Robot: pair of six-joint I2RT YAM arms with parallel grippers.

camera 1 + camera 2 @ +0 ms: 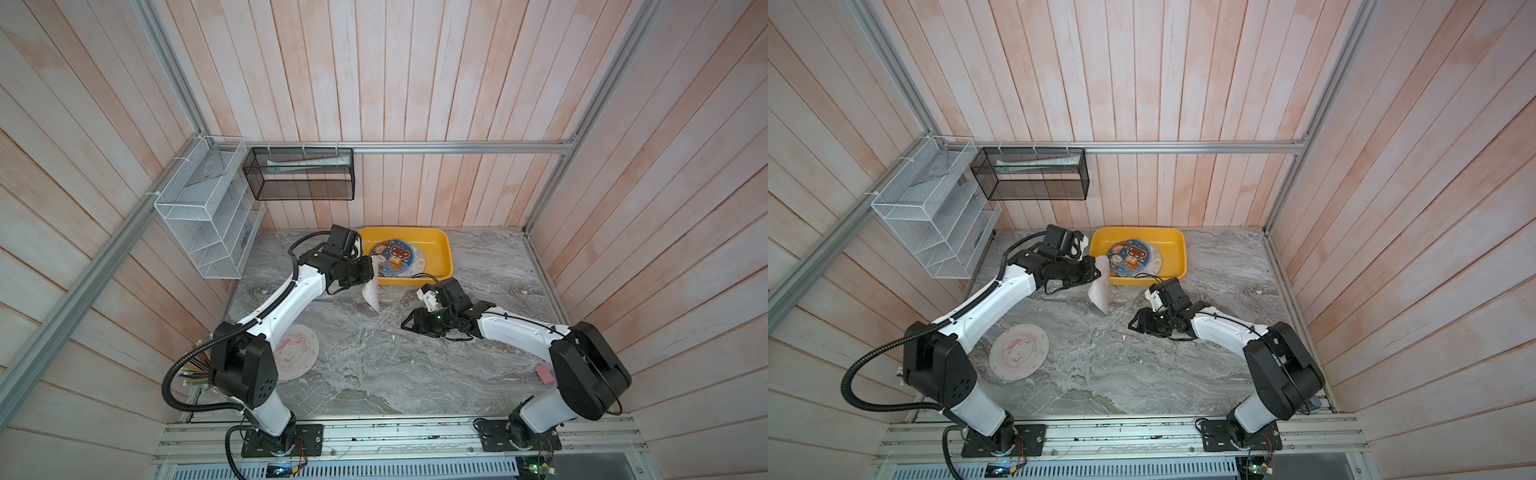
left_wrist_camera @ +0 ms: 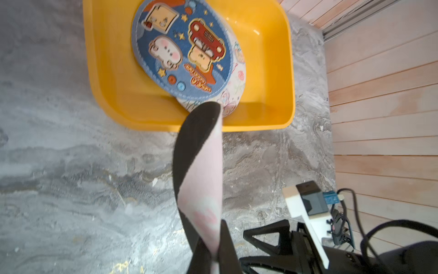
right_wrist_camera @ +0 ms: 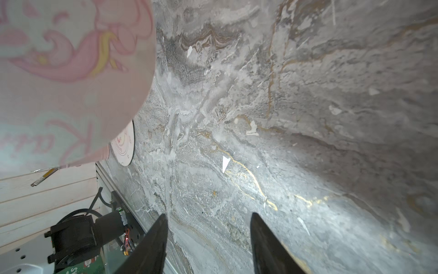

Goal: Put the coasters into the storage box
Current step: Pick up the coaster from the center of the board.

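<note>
The left pincer [image 2: 213, 253] is pressed together on a pink coaster [image 1: 371, 293], hanging on edge just beside the storage box [image 1: 446, 249], where a blue coaster [image 1: 392, 257] lies. The right pincer [image 3: 208, 220] stands spread and empty above the tabletop [image 1: 374, 374]; a cream coaster [image 1: 297, 353] lies there

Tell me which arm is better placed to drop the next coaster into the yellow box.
Left. The left end effector grips a pink coaster beside the yellow box; the right end effector is open and empty.
</note>
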